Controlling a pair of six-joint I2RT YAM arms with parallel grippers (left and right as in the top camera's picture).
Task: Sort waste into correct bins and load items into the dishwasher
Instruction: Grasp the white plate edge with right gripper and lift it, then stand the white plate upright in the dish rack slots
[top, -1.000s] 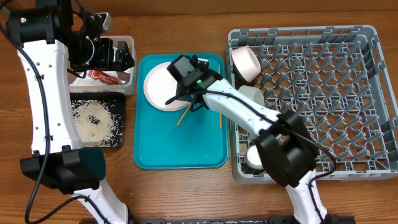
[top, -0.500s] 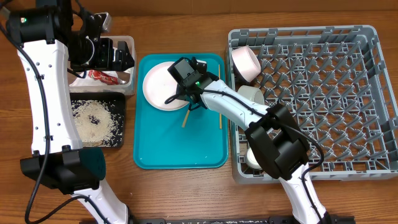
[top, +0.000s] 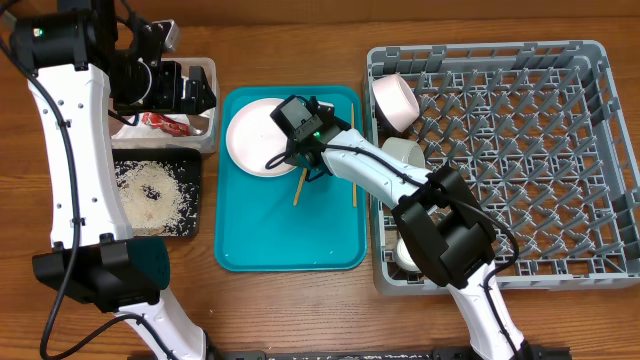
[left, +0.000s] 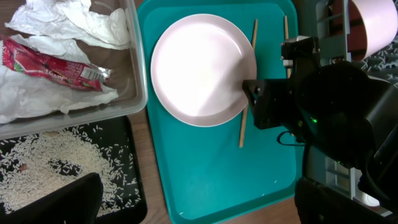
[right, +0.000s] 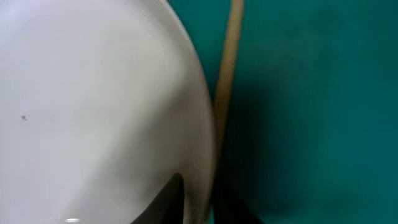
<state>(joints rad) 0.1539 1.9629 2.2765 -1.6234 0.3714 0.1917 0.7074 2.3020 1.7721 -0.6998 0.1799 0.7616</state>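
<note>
Because the right end effector (left: 247, 87) nips only the rim of the plate (left: 199, 68) on the tray (left: 205, 174), beside a chopstick (left: 244, 118), the plate may slip or drag it; the left end effector (top: 205, 92) hangs wide open, empty.

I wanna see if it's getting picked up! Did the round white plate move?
Yes. The round white-pink plate slid a little left, nearer the left rim of the teal plastic tray.

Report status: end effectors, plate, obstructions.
Left end effector open, over clear plastic rectangular tub. Right end effector shut on rim of round white-pink plate, on teal tray. Thin wooden chopstick alongside that rim.
</note>
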